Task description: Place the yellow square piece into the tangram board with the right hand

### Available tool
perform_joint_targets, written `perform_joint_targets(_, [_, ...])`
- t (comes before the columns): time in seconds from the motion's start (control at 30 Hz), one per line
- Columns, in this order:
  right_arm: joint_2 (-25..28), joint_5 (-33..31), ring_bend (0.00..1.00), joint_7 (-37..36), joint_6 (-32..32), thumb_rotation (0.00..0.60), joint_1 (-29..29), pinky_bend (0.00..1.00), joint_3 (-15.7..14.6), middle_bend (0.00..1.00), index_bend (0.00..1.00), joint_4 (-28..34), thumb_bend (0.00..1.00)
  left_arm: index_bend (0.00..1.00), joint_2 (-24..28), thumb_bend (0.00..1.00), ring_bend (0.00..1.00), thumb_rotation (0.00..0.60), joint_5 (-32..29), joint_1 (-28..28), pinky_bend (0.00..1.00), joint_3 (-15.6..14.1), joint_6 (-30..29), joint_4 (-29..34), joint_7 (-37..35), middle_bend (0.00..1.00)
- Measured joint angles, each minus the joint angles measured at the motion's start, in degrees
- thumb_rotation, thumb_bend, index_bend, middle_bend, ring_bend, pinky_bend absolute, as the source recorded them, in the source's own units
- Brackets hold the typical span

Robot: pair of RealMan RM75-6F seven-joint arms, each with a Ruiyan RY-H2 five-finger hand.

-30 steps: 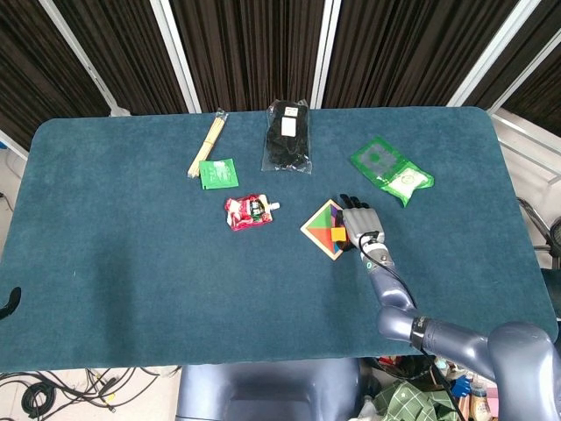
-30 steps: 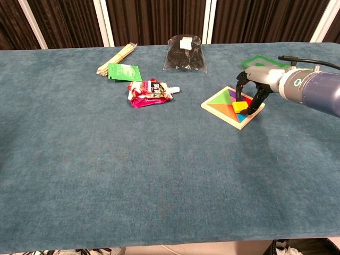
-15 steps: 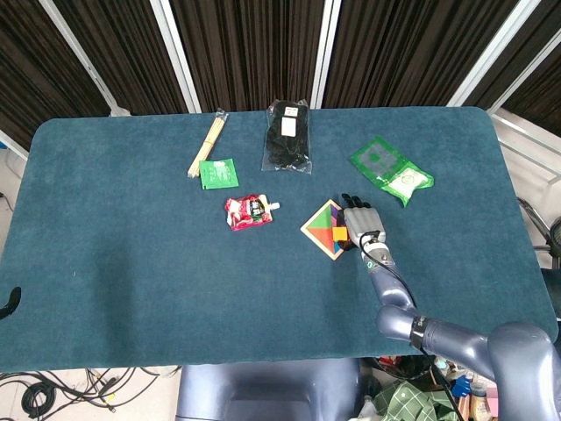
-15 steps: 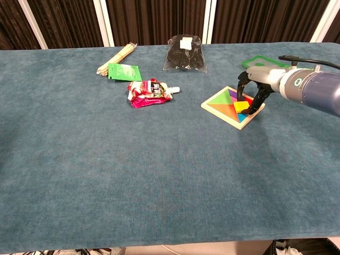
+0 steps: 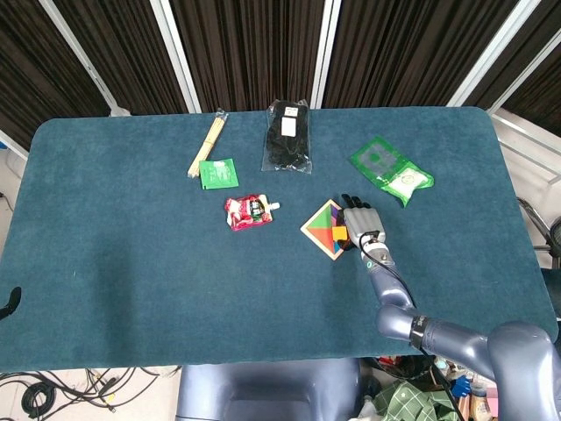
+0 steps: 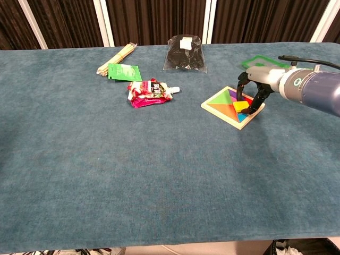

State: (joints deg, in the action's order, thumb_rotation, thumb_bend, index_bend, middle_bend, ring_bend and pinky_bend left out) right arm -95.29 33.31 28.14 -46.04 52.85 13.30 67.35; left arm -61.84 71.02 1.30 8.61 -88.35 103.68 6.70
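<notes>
- The right hand (image 6: pixel 251 90) sits over the right corner of the square wooden tangram board (image 6: pixel 227 106), which lies flat on the teal felt-covered desk (image 6: pixel 159 175), right of centre.
- Its dark fingers (image 6: pixel 258 98) curl down onto the board, either side of the yellow square piece (image 6: pixel 240 105). From here I cannot tell whether they are clamped on the piece or just resting beside it.
- The yellow square piece lies in the board's right part, among the coloured pieces; green, orange and pink shapes fill the rest.
- In the head view the same hand (image 5: pixel 361 224) covers the right edge of the board (image 5: pixel 325 230), and its grey-blue arm (image 5: pixel 438 338) runs off to the near right corner.
- A red and white snack pouch (image 6: pixel 149 93) lies left of the board, well apart from it.
- Farther left and farther back, a small green packet (image 6: pixel 123 71) touches a bundle of pale wooden sticks (image 6: pixel 117 57).
- A black item in a clear plastic bag (image 6: pixel 185 53) lies at the far side, near the middle.
- A green and white plastic bag (image 5: pixel 391 170) lies behind the hand, toward the far right.
- Of the left hand, only a dark fingertip shows, at the left edge of the head view.
</notes>
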Motion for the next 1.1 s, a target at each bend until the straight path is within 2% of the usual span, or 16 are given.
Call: perform_joint_targets(1.1, [0.56,-0.46,0.0,0.75,-0.54,0.6,-0.02,0.13,-0.29,0.0,0.41,1.31,0.26,0.0,-0.01,0.32,0.0,0.6,-0.01,0.01,0.0,-0.07,0.04,0.01,0.14,0.0])
